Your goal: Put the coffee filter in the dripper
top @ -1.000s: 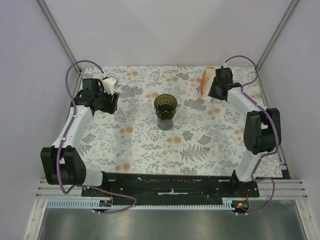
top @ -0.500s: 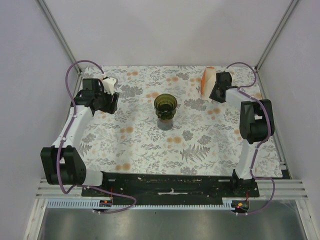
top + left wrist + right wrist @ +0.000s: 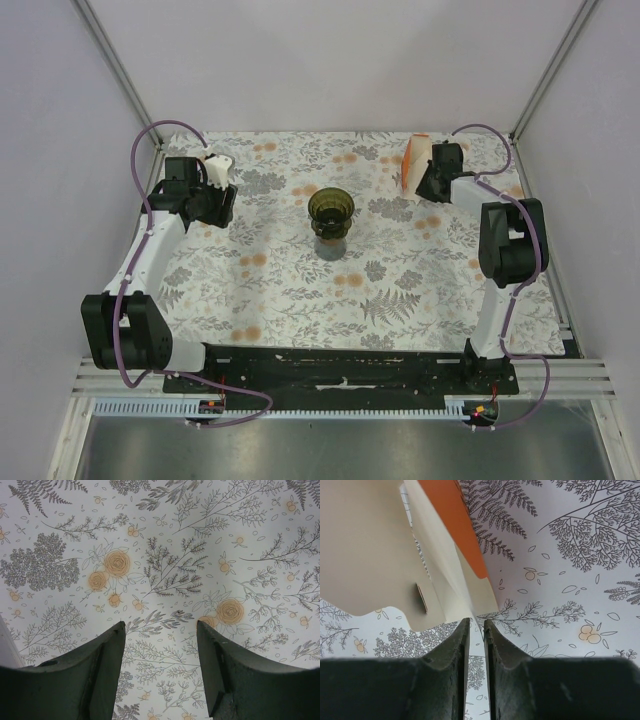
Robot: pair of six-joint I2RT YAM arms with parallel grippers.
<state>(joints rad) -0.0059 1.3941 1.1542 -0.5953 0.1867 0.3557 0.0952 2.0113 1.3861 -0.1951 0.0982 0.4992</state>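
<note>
The dark olive-green dripper stands upright mid-table, empty. The white-and-orange filter pack stands at the far right; it fills the upper left of the right wrist view. My right gripper is against the pack's near side. In the right wrist view its jaws are drawn to a narrow slit, and the edge of a thin white coffee filter from the pack runs down into that slit. My left gripper is open and empty over bare cloth at the far left.
A grey cylinder shows just under the dripper. The flowered tablecloth covers the table. Pale walls and slanted frame posts close in the back and both sides. The right arm's elbow hangs near the right wall.
The right arm swung its elbow away from the wall and pushed the gripper a little closer to the pack. The left arm and the dripper have not moved.
</note>
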